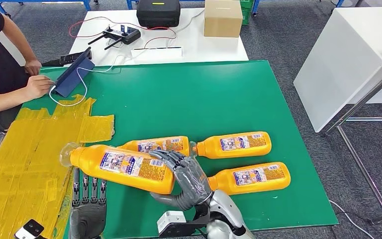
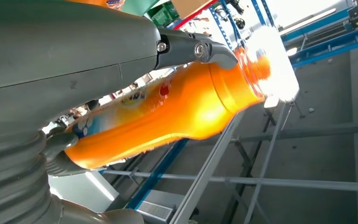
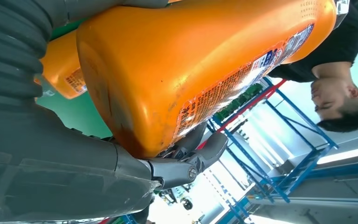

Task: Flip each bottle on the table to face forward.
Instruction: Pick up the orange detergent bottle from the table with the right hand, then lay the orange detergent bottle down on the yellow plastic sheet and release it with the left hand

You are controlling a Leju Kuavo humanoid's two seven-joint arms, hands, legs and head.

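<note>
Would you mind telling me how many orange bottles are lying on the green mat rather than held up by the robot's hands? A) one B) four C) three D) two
C: three orange bottles lie on the green mat, while a fourth bottle is held above it, the right hand gripping its base and the left hand under its neck end.
</note>
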